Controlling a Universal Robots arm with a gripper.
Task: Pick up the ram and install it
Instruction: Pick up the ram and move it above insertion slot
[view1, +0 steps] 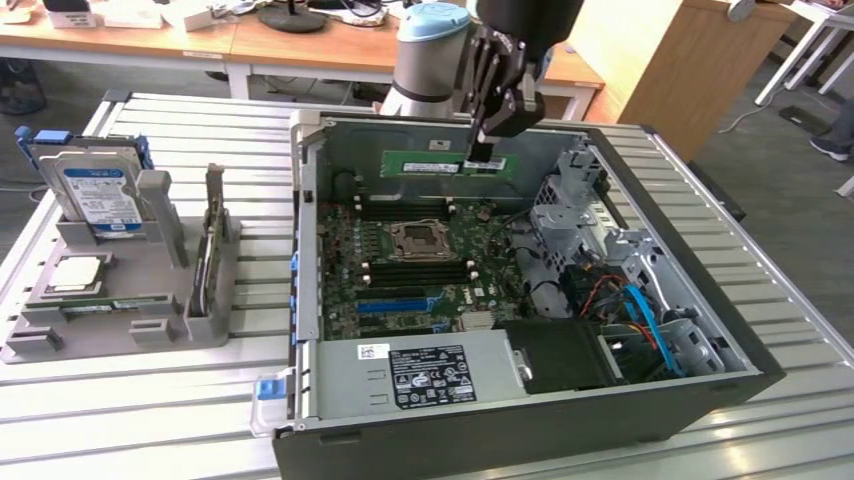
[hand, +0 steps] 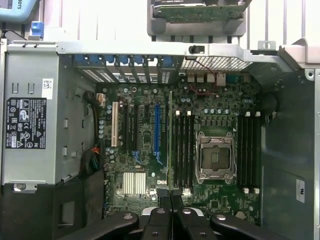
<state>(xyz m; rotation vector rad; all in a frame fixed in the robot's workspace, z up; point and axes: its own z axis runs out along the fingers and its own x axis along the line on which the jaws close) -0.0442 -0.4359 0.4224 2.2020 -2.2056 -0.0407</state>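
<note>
Ram (view1: 430, 163): gripped near one end in the closed claw (view1: 483, 155), held level over the motherboard (view1: 387, 285) inside the open case (view1: 534, 425), above the slots (view1: 416, 268) beside the socket (view1: 416, 240); pick-up done, seating not yet done.

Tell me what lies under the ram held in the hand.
The motherboard, with black memory slots beside the processor socket. The strip right beneath the ram is covered.

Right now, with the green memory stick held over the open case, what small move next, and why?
Probably ease down: the pincer is shut on the long green ram stick, which hangs above the black memory slots, parallel to them, not yet seated.
</note>
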